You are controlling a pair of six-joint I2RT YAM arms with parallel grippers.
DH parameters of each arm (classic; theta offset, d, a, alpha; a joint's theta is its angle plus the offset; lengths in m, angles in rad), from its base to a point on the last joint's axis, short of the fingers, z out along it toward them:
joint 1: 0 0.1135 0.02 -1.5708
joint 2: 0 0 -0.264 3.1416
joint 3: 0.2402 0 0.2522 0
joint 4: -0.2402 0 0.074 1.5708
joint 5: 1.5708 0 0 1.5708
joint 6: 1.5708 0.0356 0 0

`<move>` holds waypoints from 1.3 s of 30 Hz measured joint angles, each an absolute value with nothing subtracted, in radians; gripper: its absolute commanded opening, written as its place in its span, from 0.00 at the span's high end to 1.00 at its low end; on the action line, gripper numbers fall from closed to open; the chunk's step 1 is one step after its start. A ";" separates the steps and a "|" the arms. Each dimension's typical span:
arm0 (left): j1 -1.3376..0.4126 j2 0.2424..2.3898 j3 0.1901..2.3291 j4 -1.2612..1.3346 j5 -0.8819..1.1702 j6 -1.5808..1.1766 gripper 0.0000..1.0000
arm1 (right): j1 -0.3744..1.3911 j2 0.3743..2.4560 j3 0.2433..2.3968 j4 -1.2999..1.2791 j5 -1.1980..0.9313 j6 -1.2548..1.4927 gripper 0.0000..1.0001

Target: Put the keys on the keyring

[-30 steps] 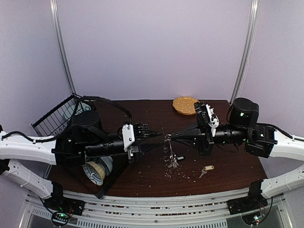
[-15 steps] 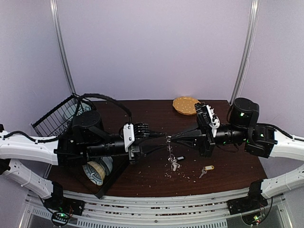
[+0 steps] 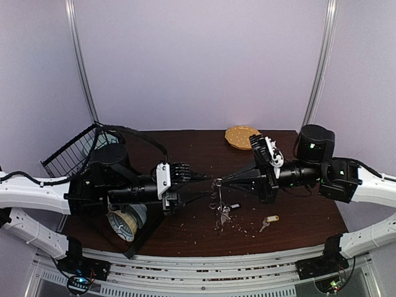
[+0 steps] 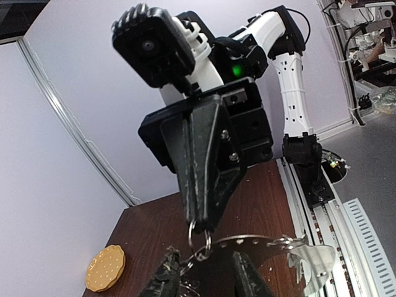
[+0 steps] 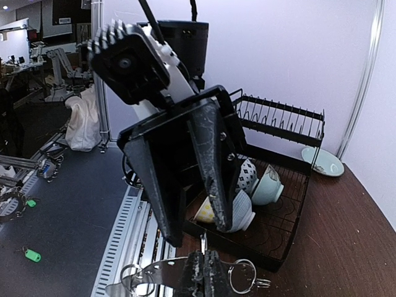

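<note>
My right gripper [image 3: 219,180] is shut on the keyring [image 3: 218,207] and holds it above the middle of the table. The ring's silver band and small rings hang below it. In the right wrist view the shut fingers [image 5: 204,272] pinch the silver band [image 5: 158,272]. My left gripper [image 3: 208,184] is open, tip to tip with the right one, a finger on each side of the band [image 4: 272,240]; its fingers [image 4: 164,278] show at the bottom of the left wrist view. The yellow-tagged key [image 3: 268,221] lies on the table at the right. A small dark-tagged piece [image 3: 234,206] lies beside the hanging bunch.
A black dish rack [image 3: 71,154] with bowls [image 5: 260,182] stands at the left. A round tan dotted disc [image 3: 241,136] lies at the back of the table. Small crumbs are scattered near the table's front [image 3: 238,230].
The left arm has drawn back a little to the left. The hanging keyring has swung slightly left under the right gripper, which stays shut on it.
</note>
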State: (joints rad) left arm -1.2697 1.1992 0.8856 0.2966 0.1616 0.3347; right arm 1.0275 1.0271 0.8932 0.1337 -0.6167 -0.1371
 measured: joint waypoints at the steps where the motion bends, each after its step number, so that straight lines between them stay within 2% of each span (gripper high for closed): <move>1: -1.270 1.203 0.901 0.276 0.161 0.340 0.70 | 1.028 1.042 0.913 0.105 -0.607 -0.154 1.00; 8: -1.270 1.212 0.952 0.204 0.107 0.370 0.78 | 1.027 1.070 0.953 0.007 -0.530 -0.211 1.00; 12: -1.270 1.231 0.964 0.187 0.077 0.379 0.70 | 1.028 1.065 0.947 0.018 -0.532 -0.204 1.00; 22: -1.270 1.250 0.826 0.494 0.081 0.314 0.70 | 1.028 1.029 0.751 0.435 -0.551 0.008 1.00; 25: -1.270 1.277 0.827 0.562 0.124 0.288 0.82 | 1.028 1.042 0.743 0.492 -0.559 0.040 1.00; 27: -1.270 1.287 0.827 0.590 0.143 0.268 0.87 | 1.028 1.045 0.739 0.525 -0.568 0.060 1.00; 36: -1.269 1.288 0.828 0.628 0.150 0.244 1.00 | 1.028 1.044 0.739 0.566 -0.578 0.079 1.00; 39: -1.269 1.288 0.828 0.628 0.154 0.237 1.00 | 1.028 1.045 0.739 0.566 -0.580 0.078 1.00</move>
